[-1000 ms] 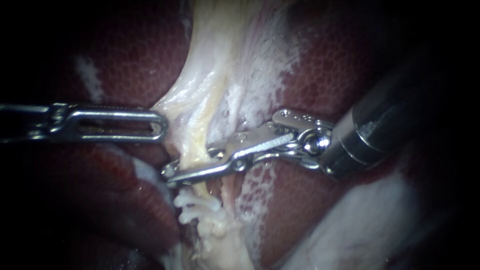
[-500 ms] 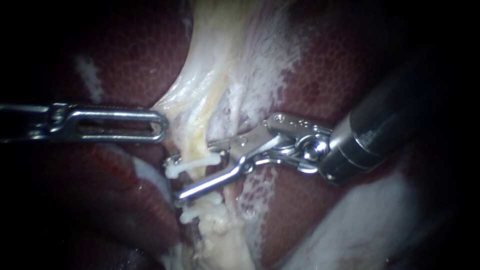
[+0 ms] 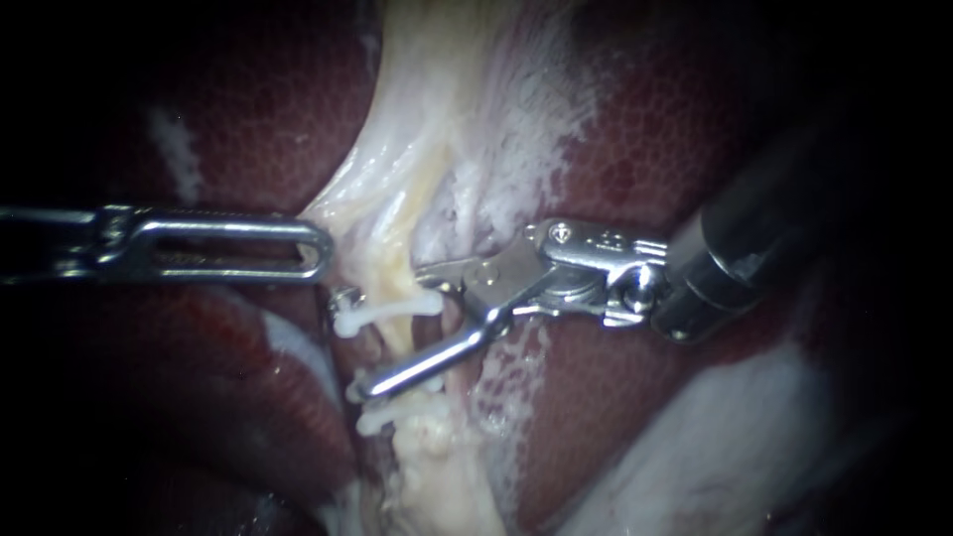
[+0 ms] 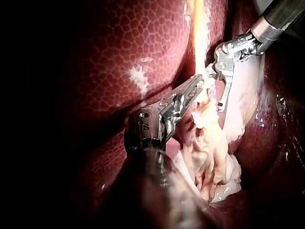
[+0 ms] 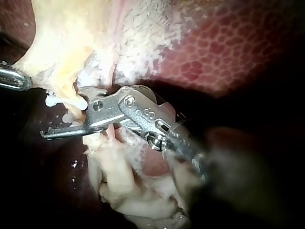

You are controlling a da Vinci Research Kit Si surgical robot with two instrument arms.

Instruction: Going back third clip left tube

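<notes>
A yellowish tube point(image 3: 402, 260) runs down through pale tissue between lobes of the liver point(image 3: 645, 119). A white clip point(image 3: 387, 312) sits across it, and two more white clips lie lower down. My right instrument point(image 3: 353, 342) comes in from the right, its jaws open astride the tube. Its lower jaw slants below the top clip and its upper jaw lies mostly behind the tube. My left instrument point(image 3: 320, 248) reaches in from the left with slotted jaws shut on the pale tissue beside the tube. The left wrist view shows these jaws point(image 4: 198, 88) gripping that tissue.
Dark red liver surrounds the pale band on both sides. A whitish mass of tissue point(image 3: 735, 437) lies under the right shaft. Ragged pale tissue point(image 3: 437, 476) hangs below the lower clips.
One second ago the right jaws were closed across the tube. They have opened, leaving a white clip on it, and the instrument's wrist has drawn slightly to the right. The left instrument has held still.
</notes>
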